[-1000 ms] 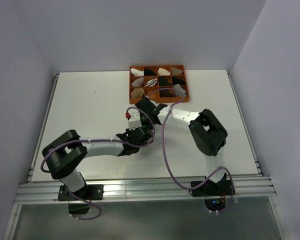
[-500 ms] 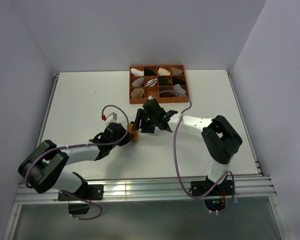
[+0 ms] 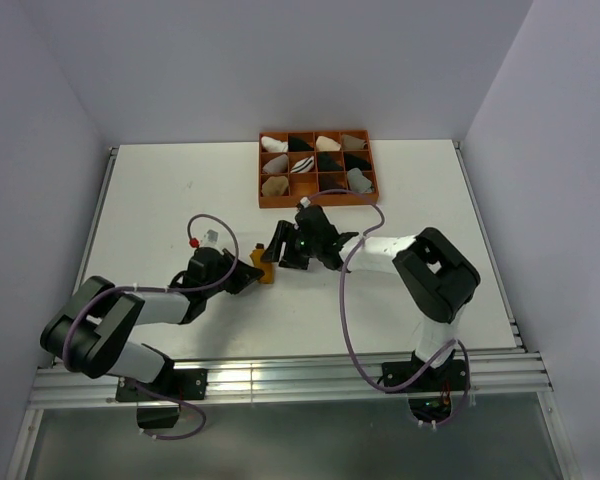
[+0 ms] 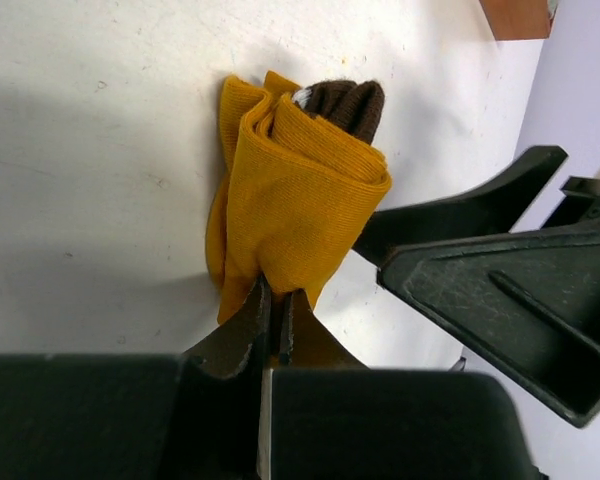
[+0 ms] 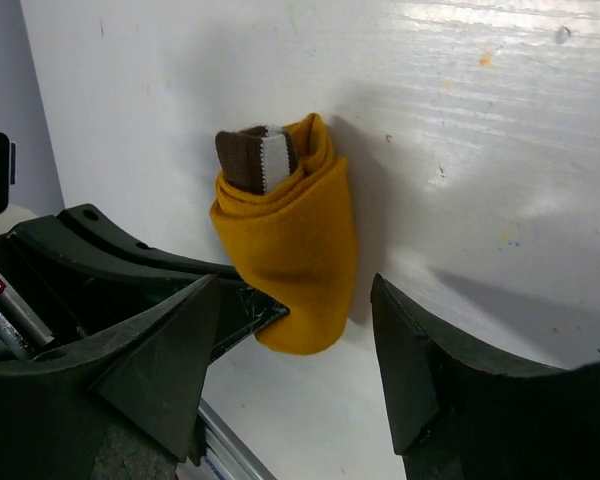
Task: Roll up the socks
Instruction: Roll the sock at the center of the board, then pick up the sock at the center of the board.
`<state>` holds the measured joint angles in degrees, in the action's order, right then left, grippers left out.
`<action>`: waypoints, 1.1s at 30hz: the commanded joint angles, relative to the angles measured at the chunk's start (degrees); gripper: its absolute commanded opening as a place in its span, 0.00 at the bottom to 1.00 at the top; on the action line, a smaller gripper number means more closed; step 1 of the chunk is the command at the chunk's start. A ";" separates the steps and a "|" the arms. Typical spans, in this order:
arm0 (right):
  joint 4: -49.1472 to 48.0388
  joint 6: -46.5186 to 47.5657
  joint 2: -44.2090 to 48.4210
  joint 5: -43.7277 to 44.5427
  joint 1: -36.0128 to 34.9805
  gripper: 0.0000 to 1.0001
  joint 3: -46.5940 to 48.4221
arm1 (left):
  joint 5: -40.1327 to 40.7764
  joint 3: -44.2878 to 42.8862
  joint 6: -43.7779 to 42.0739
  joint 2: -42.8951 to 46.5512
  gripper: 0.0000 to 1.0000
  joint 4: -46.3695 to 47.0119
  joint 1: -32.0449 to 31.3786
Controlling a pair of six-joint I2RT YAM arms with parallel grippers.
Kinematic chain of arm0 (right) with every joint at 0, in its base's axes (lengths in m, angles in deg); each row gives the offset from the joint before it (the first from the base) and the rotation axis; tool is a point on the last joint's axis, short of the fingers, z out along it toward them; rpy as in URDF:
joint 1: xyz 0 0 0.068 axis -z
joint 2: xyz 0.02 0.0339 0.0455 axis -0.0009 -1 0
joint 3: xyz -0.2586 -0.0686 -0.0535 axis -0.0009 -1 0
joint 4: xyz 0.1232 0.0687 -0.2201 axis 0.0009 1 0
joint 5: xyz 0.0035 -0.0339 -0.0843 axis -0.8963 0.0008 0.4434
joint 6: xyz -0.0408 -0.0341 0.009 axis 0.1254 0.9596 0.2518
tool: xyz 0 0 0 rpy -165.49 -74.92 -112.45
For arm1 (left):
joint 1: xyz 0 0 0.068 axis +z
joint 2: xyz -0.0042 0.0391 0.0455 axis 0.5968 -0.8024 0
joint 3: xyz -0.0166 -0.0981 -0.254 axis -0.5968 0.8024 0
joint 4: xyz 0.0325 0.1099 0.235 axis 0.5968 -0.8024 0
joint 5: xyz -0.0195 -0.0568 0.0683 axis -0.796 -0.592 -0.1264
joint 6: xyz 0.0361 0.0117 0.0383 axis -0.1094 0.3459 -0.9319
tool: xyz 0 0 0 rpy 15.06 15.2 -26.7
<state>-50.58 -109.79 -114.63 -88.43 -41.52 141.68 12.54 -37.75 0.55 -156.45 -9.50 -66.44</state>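
The mustard-yellow sock (image 4: 300, 190) lies on the worktop (image 3: 180, 200) between the arms, rolled around the dark brown sock (image 4: 348, 100), whose cuff pokes out of one end. The left tool (image 4: 275, 310) is clenched on a thin fold at the other end. The right tool (image 5: 298, 300) gapes, released, clear of the fabric. The roll looks soft, light and springy, and would likely unroll if held by an edge, so a grip across its thick middle looks safest.
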 commanded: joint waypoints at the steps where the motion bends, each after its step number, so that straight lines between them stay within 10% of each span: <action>1: -5.09 1.43 -2.09 -0.99 0.08 0.70 0.35 | -3.56 1.67 1.27 -1.70 0.01 0.20 0.97; 23: -0.18 11.80 -10.52 -3.01 -2.38 0.69 7.64 | -10.68 2.90 2.32 -9.78 0.01 3.99 5.19; 33: 5.89 16.63 -13.95 -0.73 -4.58 0.38 12.56 | -14.02 3.69 3.12 -13.30 0.01 8.29 5.98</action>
<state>-47.92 -95.95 -125.77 -90.22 -43.75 152.24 -0.37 -36.11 5.03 -167.13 4.38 -60.15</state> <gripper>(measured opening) 0.431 0.034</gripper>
